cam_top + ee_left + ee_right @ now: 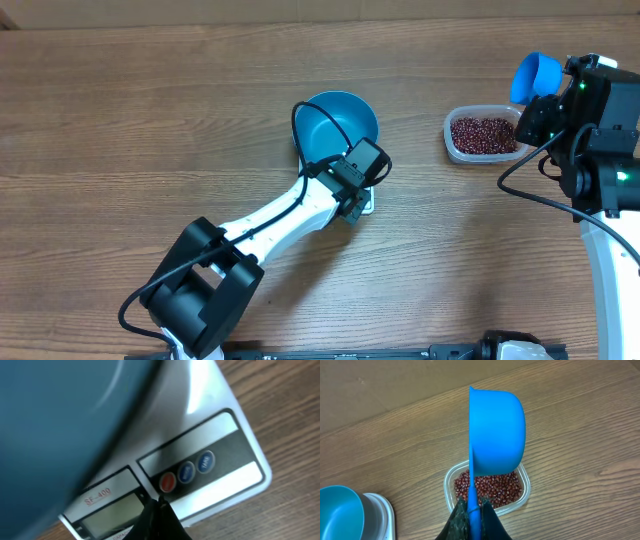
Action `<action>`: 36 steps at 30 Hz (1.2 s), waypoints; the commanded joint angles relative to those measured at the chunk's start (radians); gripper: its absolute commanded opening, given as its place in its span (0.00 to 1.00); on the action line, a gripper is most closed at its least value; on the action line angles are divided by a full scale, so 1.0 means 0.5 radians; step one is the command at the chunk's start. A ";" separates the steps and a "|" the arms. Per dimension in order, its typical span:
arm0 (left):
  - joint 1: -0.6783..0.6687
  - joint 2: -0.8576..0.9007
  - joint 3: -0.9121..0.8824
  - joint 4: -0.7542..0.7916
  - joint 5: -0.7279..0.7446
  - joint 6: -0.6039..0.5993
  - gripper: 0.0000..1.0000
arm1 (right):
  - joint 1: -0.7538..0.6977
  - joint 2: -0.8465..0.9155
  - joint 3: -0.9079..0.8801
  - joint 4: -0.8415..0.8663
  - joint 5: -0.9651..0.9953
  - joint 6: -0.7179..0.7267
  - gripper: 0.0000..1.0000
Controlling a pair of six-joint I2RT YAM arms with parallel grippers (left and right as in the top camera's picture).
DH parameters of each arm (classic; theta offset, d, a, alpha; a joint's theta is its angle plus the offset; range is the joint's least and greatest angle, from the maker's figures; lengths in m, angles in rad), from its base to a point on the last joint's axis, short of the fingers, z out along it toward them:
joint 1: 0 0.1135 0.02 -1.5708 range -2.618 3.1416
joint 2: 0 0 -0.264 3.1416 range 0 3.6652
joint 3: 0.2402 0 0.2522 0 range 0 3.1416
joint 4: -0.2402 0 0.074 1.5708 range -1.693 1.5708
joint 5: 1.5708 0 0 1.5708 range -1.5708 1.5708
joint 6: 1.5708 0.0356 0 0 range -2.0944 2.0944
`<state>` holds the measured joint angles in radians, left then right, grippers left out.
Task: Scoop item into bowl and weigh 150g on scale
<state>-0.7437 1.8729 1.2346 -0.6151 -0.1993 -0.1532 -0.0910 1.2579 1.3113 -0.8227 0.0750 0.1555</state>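
Near the middle of the table (150, 120), the left gripper (159, 510) is noted with fingers pressed together and empty, its tip set at the red button (167, 482) on the front strip of the scale (245, 480). The bowl (60, 425) is seated on the scale just behind. Toward the right edge, the right gripper (474, 512) is clamped on the handle of the scoop (495, 430), which is held on edge above the tub (525, 491), where the beans (495, 485) are contained.

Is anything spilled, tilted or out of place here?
Nothing stands out. The beans all lie inside the clear tub, none on the table, and the bowl sits on the scale.
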 commanded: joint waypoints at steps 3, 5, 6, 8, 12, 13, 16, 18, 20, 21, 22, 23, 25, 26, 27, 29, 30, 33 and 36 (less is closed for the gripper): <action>0.024 0.008 -0.011 0.052 0.101 0.122 0.04 | -0.006 0.001 0.065 0.027 -0.006 -0.016 0.03; 0.025 0.010 -0.011 0.075 0.114 0.146 0.04 | -0.006 0.001 0.065 0.031 -0.006 -0.015 0.03; 0.027 0.010 -0.011 0.082 0.115 0.159 0.04 | -0.006 0.001 0.065 0.031 -0.006 -0.015 0.03; 0.041 0.010 -0.011 0.090 0.114 0.159 0.04 | -0.006 0.001 0.065 0.030 -0.006 -0.016 0.03; 0.053 0.033 -0.011 0.090 0.116 0.159 0.04 | -0.006 0.001 0.065 0.033 -0.005 -0.016 0.03; 0.053 0.043 -0.011 0.089 0.116 0.159 0.04 | -0.006 0.001 0.065 0.037 -0.005 -0.016 0.03; 0.053 0.060 -0.011 0.089 0.117 0.159 0.04 | -0.006 0.001 0.065 0.041 -0.005 -0.016 0.03; 0.053 0.064 -0.011 0.089 0.118 0.159 0.04 | -0.006 0.001 0.065 0.043 -0.005 -0.016 0.03; 0.053 0.067 -0.011 0.089 0.141 0.159 0.04 | -0.006 0.001 0.065 0.043 -0.005 -0.016 0.03; 0.053 0.070 -0.011 0.089 0.144 0.159 0.04 | -0.006 0.001 0.065 0.043 -0.005 -0.016 0.03; 0.053 0.073 -0.011 0.087 0.158 0.177 0.04 | -0.006 0.001 0.065 0.044 -0.005 -0.016 0.03; 0.053 0.074 -0.011 0.086 0.185 0.204 0.04 | -0.006 0.001 0.065 0.043 -0.005 -0.016 0.03; 0.053 0.074 -0.014 0.088 0.199 0.222 0.04 | -0.006 0.001 0.065 0.043 -0.005 -0.016 0.03; 0.053 0.074 -0.014 0.087 0.199 0.231 0.04 | -0.006 0.001 0.065 0.043 -0.005 -0.016 0.03; 0.053 0.075 -0.015 0.088 0.199 0.233 0.04 | -0.006 0.001 0.065 0.043 -0.005 -0.016 0.03; 0.055 0.075 -0.018 0.089 0.191 0.235 0.04 | -0.006 0.001 0.065 0.043 -0.005 -0.015 0.03; 0.055 0.075 -0.018 0.089 0.190 0.243 0.04 | -0.006 0.001 0.065 0.043 -0.005 -0.016 0.03; 0.056 0.077 -0.018 0.095 0.182 0.248 0.04 | -0.006 0.001 0.065 0.043 -0.005 -0.015 0.03; 0.063 0.107 -0.018 0.117 0.182 0.247 0.04 | -0.006 0.001 0.065 0.042 -0.005 -0.015 0.03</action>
<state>-0.7238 1.9007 1.2346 -0.5663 -0.1158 -0.0483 -0.0910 1.2579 1.3113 -0.8097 0.0746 0.1558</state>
